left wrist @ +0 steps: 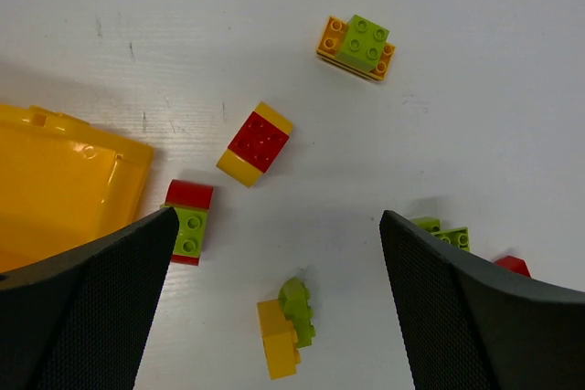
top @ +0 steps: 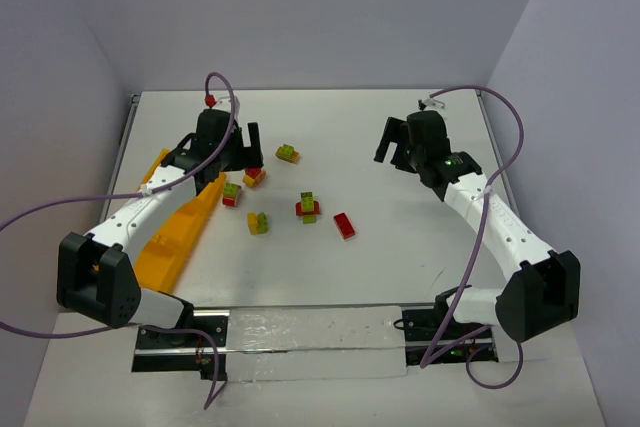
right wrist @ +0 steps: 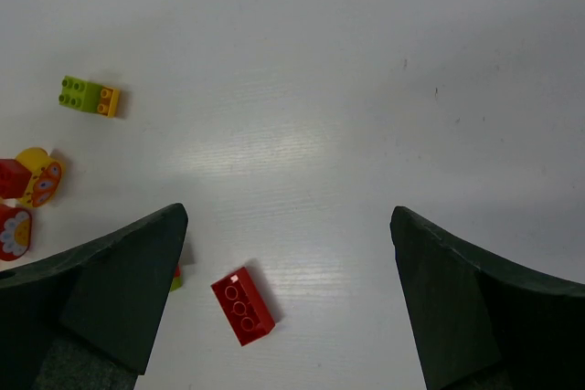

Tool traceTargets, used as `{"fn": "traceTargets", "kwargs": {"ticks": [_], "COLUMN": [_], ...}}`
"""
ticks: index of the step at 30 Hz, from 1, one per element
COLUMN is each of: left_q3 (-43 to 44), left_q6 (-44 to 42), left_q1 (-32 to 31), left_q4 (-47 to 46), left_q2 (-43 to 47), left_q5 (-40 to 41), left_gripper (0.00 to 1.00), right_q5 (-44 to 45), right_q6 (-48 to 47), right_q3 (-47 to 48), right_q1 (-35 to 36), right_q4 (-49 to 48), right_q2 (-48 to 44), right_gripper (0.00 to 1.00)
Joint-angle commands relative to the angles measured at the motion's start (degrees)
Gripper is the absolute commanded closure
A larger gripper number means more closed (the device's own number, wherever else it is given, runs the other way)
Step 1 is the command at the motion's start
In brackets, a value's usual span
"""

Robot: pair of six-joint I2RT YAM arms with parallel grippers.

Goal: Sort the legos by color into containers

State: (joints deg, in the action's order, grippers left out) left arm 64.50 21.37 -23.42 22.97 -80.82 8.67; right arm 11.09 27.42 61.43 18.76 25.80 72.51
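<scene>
Top external view: the tray [top: 175,237] lies on the left of the table [top: 400,277]. Its long axis runs from near left toward far right, and the left arm [top: 150,202] crosses over it. All the legos lie right of the tray, none visibly inside it.

Nearest its far end are a red-green clump [top: 232,194] and a red-yellow clump [top: 254,176]. A green-orange clump [top: 288,154] lies beyond them and a yellow-green clump [top: 258,223] closer to the bases. Farther right is a mixed clump [top: 308,207]. Farthest from the tray lies a red brick [top: 344,226], its long axis slanting from far left to near right.

The left gripper [top: 245,155] hangs just right of the tray's far end, jaws spread wide and empty. The right gripper [top: 395,152] is well right of the tray, equally wide and empty.

Only the left wrist view shows the tray's rounded corner [left wrist: 64,171] and the red-yellow clump's [left wrist: 255,143] studs facing up, with the yellow-green clump [left wrist: 285,326] tipped on its side. Only the right wrist view shows three studs in a row along the red brick [right wrist: 242,305], and printed faces on pieces cut off at its left edge.
</scene>
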Motion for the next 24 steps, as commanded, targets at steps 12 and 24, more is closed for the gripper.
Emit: {"fn": "traceTargets", "kwargs": {"ticks": [12,24], "left_q3": [4.19,10.76], "left_q6": [-7.13,-11.12], "left_q1": [-1.1,-0.94], "left_q4": [3.13,3.43], "left_q2": [-3.25,-17.4], "left_q5": [0.78,0.73], "left_gripper": [0.03,0.19], "right_q5": [-3.8,-1.89], "right_q6": [0.27,-0.08], "right_q3": [-2.01,-1.0], "right_q1": [0.83,2.46], "right_q4": [-1.63,-0.31], "right_q2": [-4.09,-3.23], "right_gripper": [0.0,0.0]}}
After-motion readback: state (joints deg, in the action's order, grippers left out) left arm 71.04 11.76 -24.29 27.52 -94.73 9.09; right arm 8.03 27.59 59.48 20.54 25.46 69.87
